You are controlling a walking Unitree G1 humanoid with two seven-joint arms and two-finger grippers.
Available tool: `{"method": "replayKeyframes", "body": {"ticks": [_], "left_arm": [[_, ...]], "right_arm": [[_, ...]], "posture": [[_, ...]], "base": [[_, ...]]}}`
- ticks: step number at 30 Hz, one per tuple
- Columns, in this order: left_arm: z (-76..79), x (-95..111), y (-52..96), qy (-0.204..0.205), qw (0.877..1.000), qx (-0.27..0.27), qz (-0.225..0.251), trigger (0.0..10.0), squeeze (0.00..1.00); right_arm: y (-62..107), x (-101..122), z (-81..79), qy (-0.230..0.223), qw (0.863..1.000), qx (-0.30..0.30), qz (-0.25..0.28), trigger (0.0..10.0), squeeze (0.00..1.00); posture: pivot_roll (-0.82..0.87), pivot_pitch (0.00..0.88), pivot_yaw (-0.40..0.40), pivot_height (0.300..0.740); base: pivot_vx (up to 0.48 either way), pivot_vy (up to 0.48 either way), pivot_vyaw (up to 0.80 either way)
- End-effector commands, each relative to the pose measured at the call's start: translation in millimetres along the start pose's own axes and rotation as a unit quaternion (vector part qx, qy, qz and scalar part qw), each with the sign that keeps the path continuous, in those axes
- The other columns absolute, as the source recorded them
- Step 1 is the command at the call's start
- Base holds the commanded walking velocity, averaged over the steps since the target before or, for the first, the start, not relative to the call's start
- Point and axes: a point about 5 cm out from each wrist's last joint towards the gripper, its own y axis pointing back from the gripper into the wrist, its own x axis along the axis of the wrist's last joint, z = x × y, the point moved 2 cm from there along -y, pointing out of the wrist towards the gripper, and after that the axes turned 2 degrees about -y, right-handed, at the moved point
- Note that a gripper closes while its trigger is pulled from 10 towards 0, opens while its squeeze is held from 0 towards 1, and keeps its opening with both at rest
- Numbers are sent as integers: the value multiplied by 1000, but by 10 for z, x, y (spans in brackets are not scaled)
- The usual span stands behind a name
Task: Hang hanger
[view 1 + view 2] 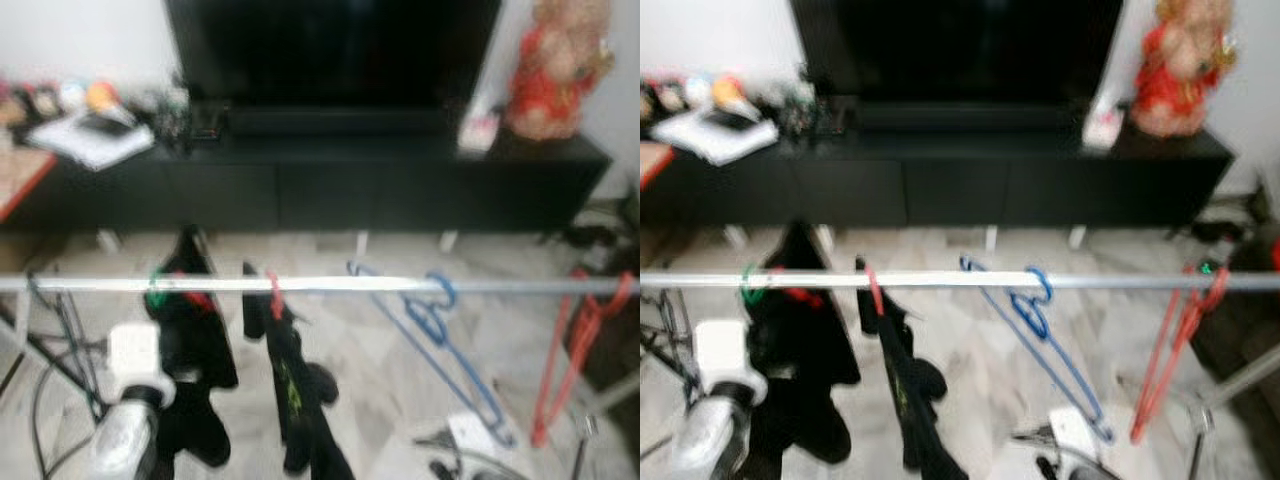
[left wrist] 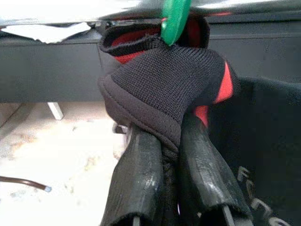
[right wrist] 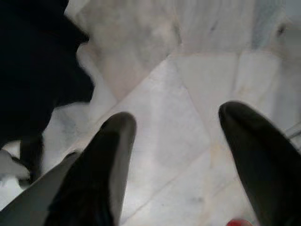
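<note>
Left gripper [image 2: 169, 155] pinches black knit garment with red trim [image 2: 164, 84] hung on green plastic hanger [image 2: 175, 19], whose hook, directly above the fingertips, sits over horizontal silver metal rail [image 1: 400, 286]; grip likely steadies the load. Right gripper [image 3: 176, 146] is spread wide, holding nothing, over pale marble floor [image 3: 188, 84].

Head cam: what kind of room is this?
Probably a home living room: a dark TV on a long black TV cabinet, marble floor tiles, and a clothes-drying rail with hangers in front.
</note>
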Motion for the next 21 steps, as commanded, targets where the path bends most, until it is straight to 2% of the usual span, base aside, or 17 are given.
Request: {"method": "replayKeyframes", "body": {"ticks": [1,10,16,21], "left_arm": [[-101,107,23,-18,1000,3,18,10000,0],[-83,63,58,-22,999,-30,-7,10000,0],[-81,38,-26,-27,999,-42,-22,10000,0],[-100,52,-159,-37,998,-36,-26,10000,0]], "right_arm": [[-22,56,-114,1,1000,14,8,10000,0],[-22,59,-115,3,1000,16,8,10000,0],[-23,61,-119,3,1000,16,8,10000,0],[-23,55,-127,1,1000,16,8,10000,0]], "posture": [[-14,0,-19,740],[-11,3,-17,740],[-14,3,-15,740],[-19,5,-5,740]], "base": [[0,0,0],[0,0,0],[0,0,0],[0,0,0]]}}
